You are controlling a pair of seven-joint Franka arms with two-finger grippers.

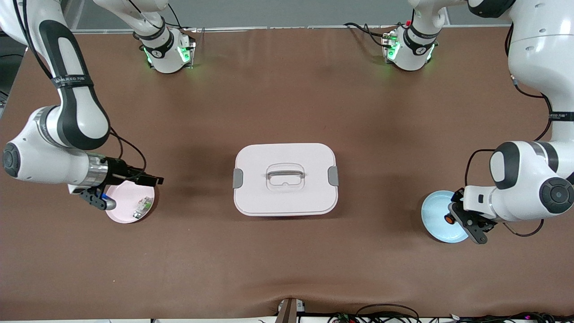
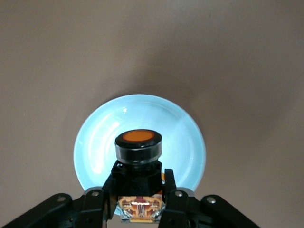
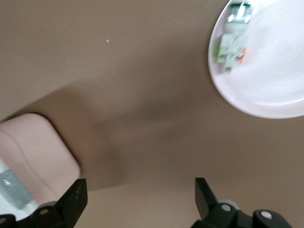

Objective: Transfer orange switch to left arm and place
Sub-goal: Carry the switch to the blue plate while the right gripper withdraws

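Brown matte surface [image 1: 287,89]; white latched plastic box [image 1: 285,178] central. At three o'clock, left gripper [image 2: 139,190] clasped the black orange-capped switch [image 2: 138,147]; at nine, right gripper [image 3: 142,199] gaped.

Place: a robotics lab.
Evidence: two white arms [image 1: 67,112] were bolted to a brown desk [image 1: 287,260]; cables [image 1: 385,314] trailed along its edge.
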